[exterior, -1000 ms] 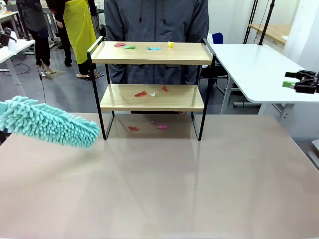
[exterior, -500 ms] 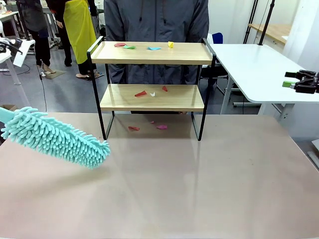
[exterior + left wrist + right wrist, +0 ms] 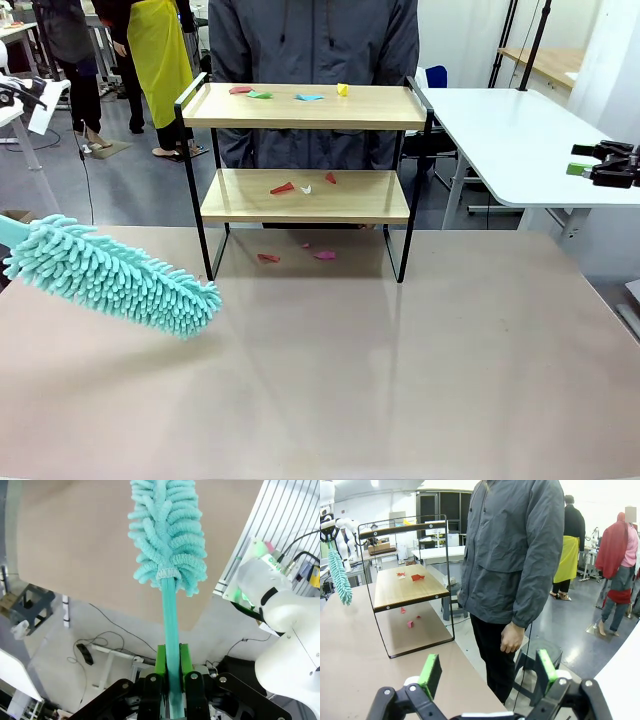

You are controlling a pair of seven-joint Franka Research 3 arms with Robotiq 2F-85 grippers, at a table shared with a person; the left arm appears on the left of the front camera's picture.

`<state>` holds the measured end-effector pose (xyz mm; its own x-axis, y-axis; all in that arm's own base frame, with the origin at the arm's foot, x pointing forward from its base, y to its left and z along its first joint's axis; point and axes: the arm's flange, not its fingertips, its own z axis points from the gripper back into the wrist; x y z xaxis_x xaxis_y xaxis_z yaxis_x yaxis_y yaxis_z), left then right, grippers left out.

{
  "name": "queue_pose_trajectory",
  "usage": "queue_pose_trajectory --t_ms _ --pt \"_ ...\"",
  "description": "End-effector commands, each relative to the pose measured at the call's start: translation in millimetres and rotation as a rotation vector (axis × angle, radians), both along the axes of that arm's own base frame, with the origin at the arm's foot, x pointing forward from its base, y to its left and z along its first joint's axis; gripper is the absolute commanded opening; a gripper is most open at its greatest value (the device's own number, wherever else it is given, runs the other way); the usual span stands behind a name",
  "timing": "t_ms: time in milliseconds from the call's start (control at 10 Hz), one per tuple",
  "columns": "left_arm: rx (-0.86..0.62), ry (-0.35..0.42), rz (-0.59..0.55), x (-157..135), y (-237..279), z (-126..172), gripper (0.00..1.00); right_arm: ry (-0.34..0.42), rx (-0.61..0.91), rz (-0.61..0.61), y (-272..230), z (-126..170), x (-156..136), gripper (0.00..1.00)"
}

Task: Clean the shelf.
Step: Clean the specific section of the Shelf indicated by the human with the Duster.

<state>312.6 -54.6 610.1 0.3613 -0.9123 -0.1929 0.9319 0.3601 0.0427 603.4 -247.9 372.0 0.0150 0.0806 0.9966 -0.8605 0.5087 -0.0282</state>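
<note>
The left jaws are clamping the handle of the teal duster (image 3: 110,277), its head hovering over the bench (image 3: 400,380), left of the shelf (image 3: 305,107). The shelf is standing at the far side, with paper scraps (image 3: 283,188) lying on both boards. The right jaws are gaping wide, empty. Recommended: level the head with the top board, clear the end rail, then sweep lengthwise.
</note>
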Motion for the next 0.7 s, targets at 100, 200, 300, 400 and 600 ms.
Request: queue_pose_trajectory --t_ms 100,200,300,400,600 --pt "0.000 0.003 -0.005 -2.2 0.1 1.1 0.13 -0.003 -0.003 0.005 1.2 2.4 0.1 1.00" --pt "0.000 0.003 -0.005 -2.2 0.1 1.1 0.13 -0.003 -0.003 0.005 1.2 2.4 0.1 1.00" --pt "0.000 0.003 -0.005 -2.2 0.1 1.1 0.13 -0.003 -0.003 0.005 1.2 2.4 0.1 1.00" --pt "0.000 0.003 -0.005 -2.2 0.1 1.1 0.13 -0.003 -0.003 0.005 1.2 2.4 0.1 1.00" --pt "0.000 0.003 -0.005 -2.2 0.1 1.1 0.13 -0.003 -0.003 0.005 1.2 2.4 0.1 1.00"
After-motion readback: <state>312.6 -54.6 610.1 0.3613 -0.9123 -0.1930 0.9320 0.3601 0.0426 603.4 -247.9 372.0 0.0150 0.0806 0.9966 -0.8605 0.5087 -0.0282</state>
